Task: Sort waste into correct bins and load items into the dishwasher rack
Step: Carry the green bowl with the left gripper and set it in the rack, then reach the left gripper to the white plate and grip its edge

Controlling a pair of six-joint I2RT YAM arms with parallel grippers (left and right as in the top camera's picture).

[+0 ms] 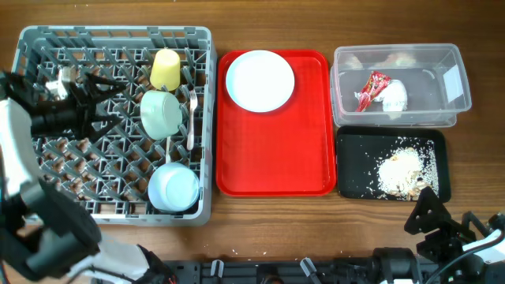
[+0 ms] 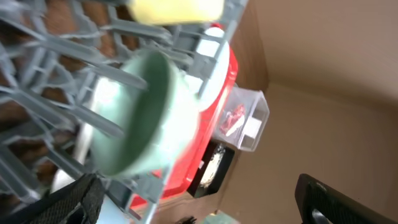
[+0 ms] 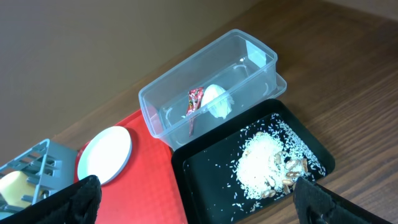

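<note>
Black right fingers [image 3: 78,202] gape wide and empty before the black tray [image 1: 355,177] of food scraps [image 1: 401,170]; behind it, the clear tub [image 1: 347,79] holds napkin [image 1: 394,96] and wrapper [image 1: 369,88]. Left fingers [image 2: 68,199] spread empty over the rack [image 1: 118,31] holding bowl [image 1: 173,188], fork [image 1: 191,110] and cup [image 1: 166,69].

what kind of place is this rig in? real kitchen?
Likely a staged tabletop mock-up of cafeteria dish return, not a real kitchen: dishwasher rack, red serving tray, clear tub and black tray holding waste, all on one wooden table.
</note>
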